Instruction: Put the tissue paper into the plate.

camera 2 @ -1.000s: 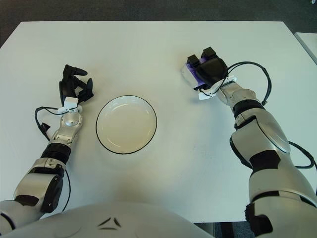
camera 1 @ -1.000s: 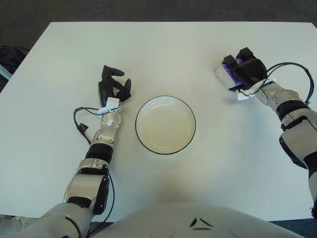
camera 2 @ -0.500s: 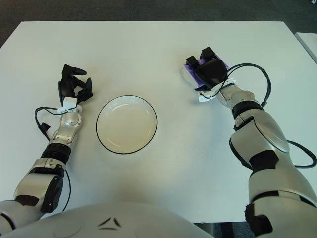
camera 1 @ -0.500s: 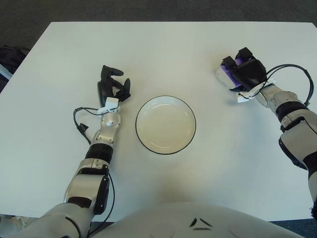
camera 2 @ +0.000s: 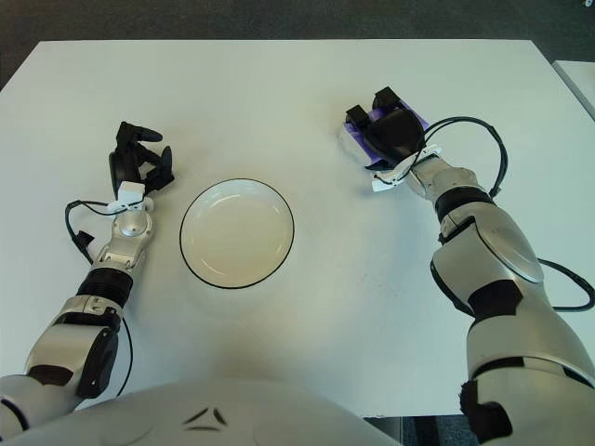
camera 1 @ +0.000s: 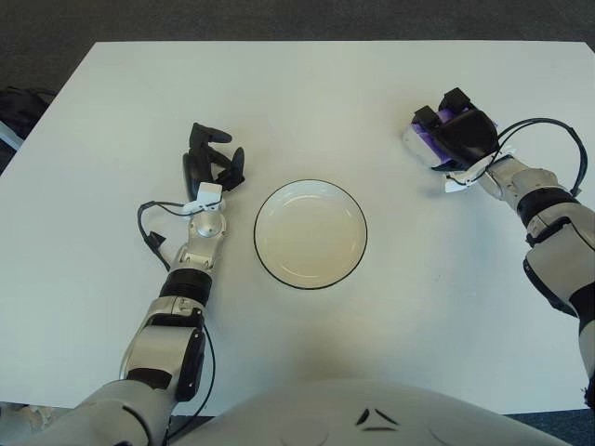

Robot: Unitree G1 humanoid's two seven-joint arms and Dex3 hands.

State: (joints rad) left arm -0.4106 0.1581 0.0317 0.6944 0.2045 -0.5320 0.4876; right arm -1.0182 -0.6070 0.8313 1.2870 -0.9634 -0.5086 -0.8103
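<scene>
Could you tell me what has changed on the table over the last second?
Very little. The right hand, closed over the purple tissue pack at the far right of the table, has shifted slightly away from the robot together with the pack. It keeps its hold; nothing was let go. The plate stays empty in the middle, and the left hand stays beside it on its left.
</scene>
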